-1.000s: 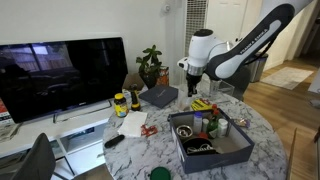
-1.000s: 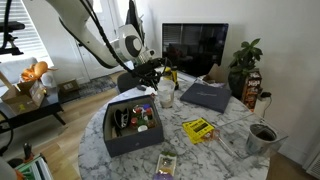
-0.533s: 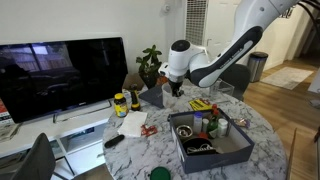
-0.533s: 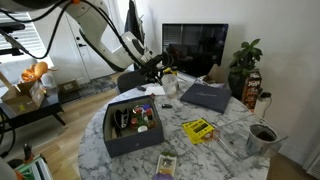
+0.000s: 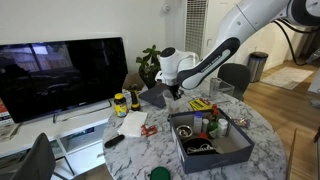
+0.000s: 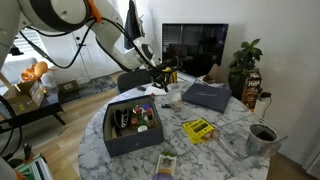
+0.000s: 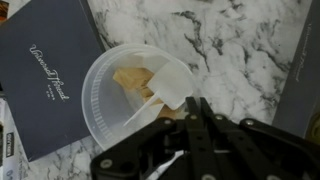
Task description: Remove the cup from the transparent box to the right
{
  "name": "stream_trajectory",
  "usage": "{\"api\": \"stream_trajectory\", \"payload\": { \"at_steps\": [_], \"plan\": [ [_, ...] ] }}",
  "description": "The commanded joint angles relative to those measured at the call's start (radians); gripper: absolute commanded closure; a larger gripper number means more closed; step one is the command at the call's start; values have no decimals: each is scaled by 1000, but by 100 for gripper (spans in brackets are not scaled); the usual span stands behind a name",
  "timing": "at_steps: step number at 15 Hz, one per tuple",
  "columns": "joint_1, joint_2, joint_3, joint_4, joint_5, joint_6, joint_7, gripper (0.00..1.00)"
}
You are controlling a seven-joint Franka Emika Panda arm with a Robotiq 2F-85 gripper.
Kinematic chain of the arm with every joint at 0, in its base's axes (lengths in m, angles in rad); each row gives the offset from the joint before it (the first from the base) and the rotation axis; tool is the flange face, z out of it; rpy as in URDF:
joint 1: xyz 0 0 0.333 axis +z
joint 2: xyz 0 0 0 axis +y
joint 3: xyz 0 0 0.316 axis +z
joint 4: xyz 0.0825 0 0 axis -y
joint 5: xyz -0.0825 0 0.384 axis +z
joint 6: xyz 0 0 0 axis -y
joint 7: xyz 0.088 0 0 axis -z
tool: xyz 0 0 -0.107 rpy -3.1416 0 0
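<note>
Gripper (image 7: 193, 106) hanging over the marble table (image 7: 250, 40), fingers pointing down. In the wrist view the black linkages are crowding in toward the tips. The tips are pressed almost together, pinching the rim of the clear cup.

Just ahead of the tips, partly under them, the clear cup (image 7: 100, 105) is held tilted above the marble, looking round-walled from above. The scoop (image 7: 172, 84), white, is lying inside it on the side nearest the fingers, its edge seeming to meet the tips. A tan scrap (image 7: 128, 79) is lying in the cup beside the scoop, farther in.

To the left of the cup in the wrist view, a navy case (image 7: 50, 75) with script lettering is lying flat.

Farther off in an exterior view, a grey tray (image 6: 130, 140) is holding clutter, and well beyond the gripper a TV (image 6: 195, 48) is standing — screen dark.
</note>
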Motion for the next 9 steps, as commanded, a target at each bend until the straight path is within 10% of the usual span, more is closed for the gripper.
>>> {"api": "stream_trajectory", "payload": {
  "at_steps": [1, 8, 9],
  "plan": [
    [-50, 47, 60, 74, 107, -12, -146, 99],
    [-72, 38, 46, 78, 235, 35, -240, 99],
    [-74, 23, 46, 58, 241, 45, -238, 70]
  ]
}}
